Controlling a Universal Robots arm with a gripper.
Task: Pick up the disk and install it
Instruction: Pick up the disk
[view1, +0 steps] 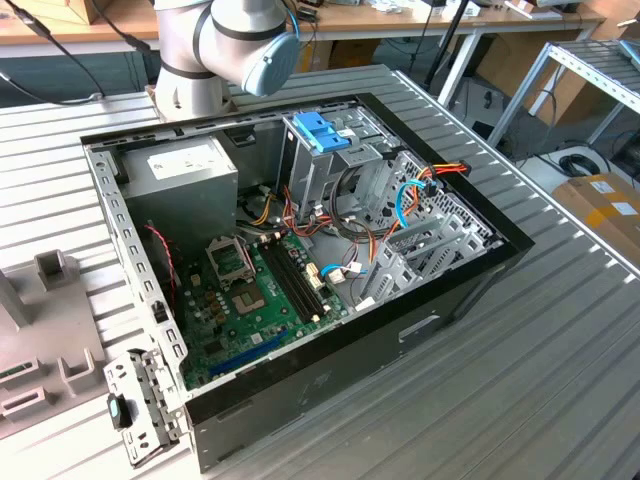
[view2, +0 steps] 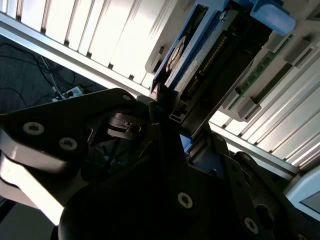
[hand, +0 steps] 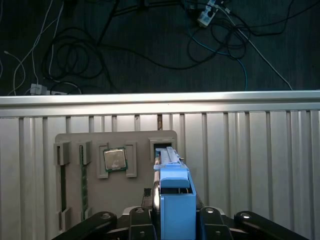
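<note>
Item: the disk (hand: 175, 197), blue-railed, is standing on edge over the grey parts tray (hand: 75, 140) in the first wrist view, its far end lying at the tray's slot holder; I cannot tell whether it is resting in that slot or hanging just clear of it. Claw: the gripper (hand: 172, 222) is pinching the disk, one dark finger pressing on each side of the blue rail. In the second wrist view I am seeing the disk (view2: 197, 65) jutting out from the gripper (view2: 170, 120), its label face and connector edge showing. Tray contents: a processor chip (hand: 114, 160) is sitting in a square pocket beside the disk, and two memory sticks (hand: 84, 185) are lying in long pockets further along. The tray is lying on the slatted metal table (hand: 250, 150). In the exterior view, the open computer case (view1: 400, 340) is lying on its side, carrying a drive cage with blue handle (view1: 322, 135) and a power-supply box (view1: 185, 170).
</note>
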